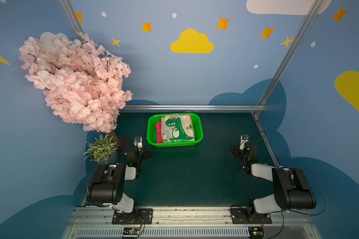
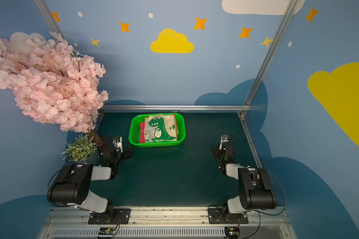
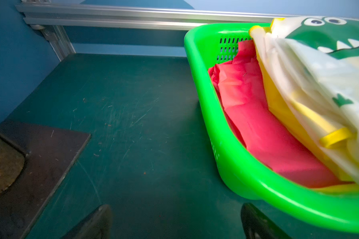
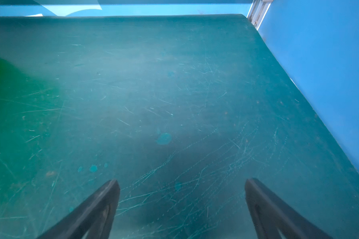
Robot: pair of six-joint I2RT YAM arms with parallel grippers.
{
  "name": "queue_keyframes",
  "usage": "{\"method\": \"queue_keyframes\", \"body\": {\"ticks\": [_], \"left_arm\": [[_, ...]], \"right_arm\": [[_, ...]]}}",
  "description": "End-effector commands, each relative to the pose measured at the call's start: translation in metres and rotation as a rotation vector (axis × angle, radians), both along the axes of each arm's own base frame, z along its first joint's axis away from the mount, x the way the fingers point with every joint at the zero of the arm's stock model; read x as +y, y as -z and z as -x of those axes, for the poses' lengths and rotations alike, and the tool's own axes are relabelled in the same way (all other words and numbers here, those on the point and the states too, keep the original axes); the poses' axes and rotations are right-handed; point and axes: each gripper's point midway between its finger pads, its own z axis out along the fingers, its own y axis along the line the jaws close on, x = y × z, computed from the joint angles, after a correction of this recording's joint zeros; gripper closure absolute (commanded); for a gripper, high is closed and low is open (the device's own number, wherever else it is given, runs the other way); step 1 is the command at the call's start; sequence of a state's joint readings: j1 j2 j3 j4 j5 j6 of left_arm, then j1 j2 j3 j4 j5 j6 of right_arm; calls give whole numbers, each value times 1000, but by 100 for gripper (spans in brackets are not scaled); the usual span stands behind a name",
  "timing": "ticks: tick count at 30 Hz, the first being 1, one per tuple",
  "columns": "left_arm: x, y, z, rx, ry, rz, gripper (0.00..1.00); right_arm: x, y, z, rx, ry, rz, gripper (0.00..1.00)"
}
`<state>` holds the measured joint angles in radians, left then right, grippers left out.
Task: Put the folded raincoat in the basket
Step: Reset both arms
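The left gripper (image 3: 175,209) hangs low with its two black fingers spread wide and nothing between them, over the dark green tabletop (image 3: 122,124), just left of the near left corner of the bright green perforated plastic basket (image 3: 207,99). The right gripper (image 4: 181,182) is spread and empty too, well to the right of the basket. In both top views the folded translucent white raincoat with a green dinosaur print and yellow trim (image 1: 177,128) lies inside the basket, filling its right part, partly over a red folded sheet (image 1: 158,132) showing along its left side. The basket sits at the far middle of the tabletop. Left of the left arm stand a small potted green plant (image 1: 101,148) and a pink blossom tree (image 1: 75,82).
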<state>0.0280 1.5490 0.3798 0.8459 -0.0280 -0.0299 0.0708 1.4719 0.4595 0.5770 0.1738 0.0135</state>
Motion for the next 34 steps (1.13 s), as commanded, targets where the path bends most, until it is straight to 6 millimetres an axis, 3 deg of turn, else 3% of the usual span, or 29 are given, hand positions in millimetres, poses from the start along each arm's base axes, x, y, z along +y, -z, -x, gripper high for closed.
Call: {"method": "queue_keyframes", "body": {"ticks": [1, 3, 4, 6, 8, 10, 34], "left_arm": [[-1, -4, -2, -6, 45, 46, 0], [-9, -6, -1, -9, 90, 30, 0], [-28, -6, 3, -25, 164, -28, 0], [-32, -9, 8, -64, 181, -32, 0], [-27, -7, 4, -29, 175, 1, 0], [-9, -4, -3, 3, 85, 37, 0], [-9, -4, -3, 1, 87, 37, 0]], "right_arm": [[3, -8, -5, -39, -25, -2, 2], [3, -8, -5, -40, -24, -2, 2], [3, -8, -4, -40, -25, -3, 2], [3, -8, -4, -40, -25, -2, 1], [4, -7, -4, -38, -28, -2, 2], [3, -8, -4, -40, -26, -1, 2], [3, -8, -5, -38, -28, -3, 2]]}}
